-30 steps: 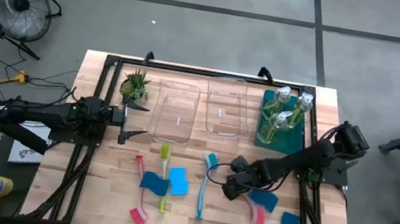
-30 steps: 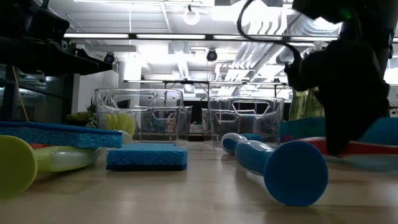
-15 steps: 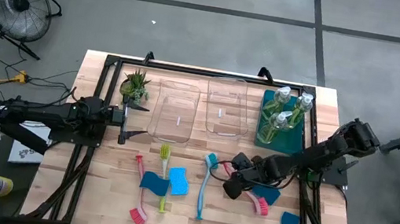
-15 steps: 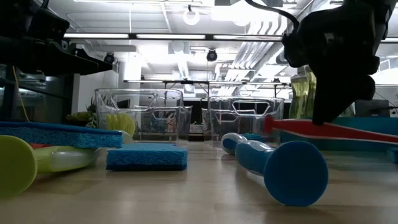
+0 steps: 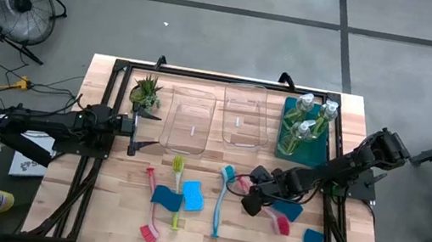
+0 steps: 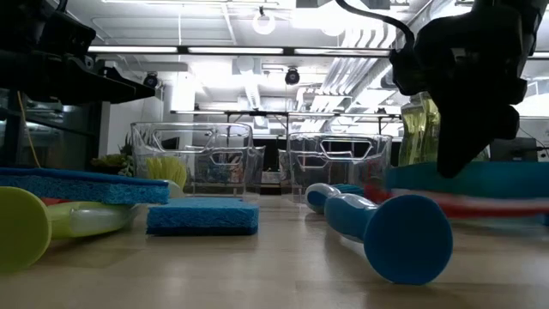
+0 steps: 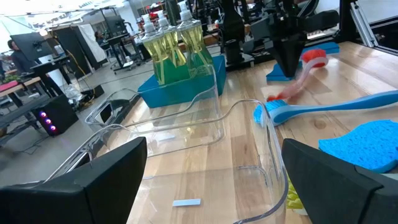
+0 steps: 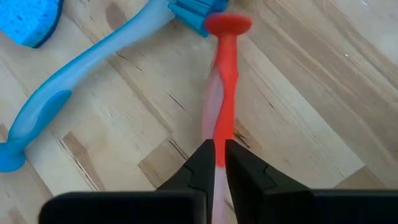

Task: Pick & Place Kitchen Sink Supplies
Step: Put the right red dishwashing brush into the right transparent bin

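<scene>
The right pincer point(image 5: 252, 204) sat near the middle of the table point(image 5: 117, 209), closed on the handle of the red brush point(image 8: 222, 93). The brush's long axis ran straight out from between the fingers, its rounded handle end point(image 8: 227, 25) pointing toward the bristle head of the teal brush point(image 5: 221, 199), while its pink bristle head point(image 5: 280, 227) trailed back under the right arm beside a blue sponge point(image 5: 288, 213). The clear bins point(image 5: 243, 112) lay well up the table from the grip, so any carry to them would, I judged, run roughly along the brush's length. The right arm was plainly the nearer one; the left pincer point(image 5: 135, 130) waited at the table's left edge beside the plant point(image 5: 146, 91), fingers spread wide and empty. The right wrist view alone showed the fingers pressed on the handle; the high view gave the whole lie of the brush and its neighbours. The low view showed the red handle point(image 6: 463, 202) blurred beneath the dark right pincer, whether clear of the wood I could not tell, and the left wrist view showed the soap bottles point(image 7: 177, 46) standing in the teal bin point(image 7: 180, 84) beyond.
</scene>
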Available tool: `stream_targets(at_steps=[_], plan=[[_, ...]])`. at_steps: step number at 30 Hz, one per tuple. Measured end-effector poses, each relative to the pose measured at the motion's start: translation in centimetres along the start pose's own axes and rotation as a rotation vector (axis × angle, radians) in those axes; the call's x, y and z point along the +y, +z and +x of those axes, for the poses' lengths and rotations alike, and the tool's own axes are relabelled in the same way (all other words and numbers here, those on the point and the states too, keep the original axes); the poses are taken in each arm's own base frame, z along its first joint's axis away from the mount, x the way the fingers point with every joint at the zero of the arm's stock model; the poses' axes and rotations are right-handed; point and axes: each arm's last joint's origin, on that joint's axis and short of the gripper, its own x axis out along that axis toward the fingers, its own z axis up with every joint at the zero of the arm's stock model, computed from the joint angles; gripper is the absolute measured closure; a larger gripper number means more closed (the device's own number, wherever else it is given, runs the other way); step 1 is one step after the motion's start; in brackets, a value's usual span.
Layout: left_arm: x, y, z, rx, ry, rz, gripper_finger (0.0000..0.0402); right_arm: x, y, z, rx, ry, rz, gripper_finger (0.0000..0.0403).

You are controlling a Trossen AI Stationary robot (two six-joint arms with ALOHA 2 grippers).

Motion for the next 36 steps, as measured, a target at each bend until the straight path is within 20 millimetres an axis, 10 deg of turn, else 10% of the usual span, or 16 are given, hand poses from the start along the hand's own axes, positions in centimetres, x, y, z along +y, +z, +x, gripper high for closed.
stream_targets(at_steps=[18, 36], plan=[[0.0, 0.0, 0.0, 0.000, 0.000, 0.000, 0.0035, 0.0, -0.2, 1.2, 0.019, -0.030, -0.054, 0.0370], [0.0, 0.0, 0.0, 0.000, -0.001, 0.000, 0.0035, 0.1, -0.3, 2.1, 0.033, -0.055, -0.191, 0.0176]])
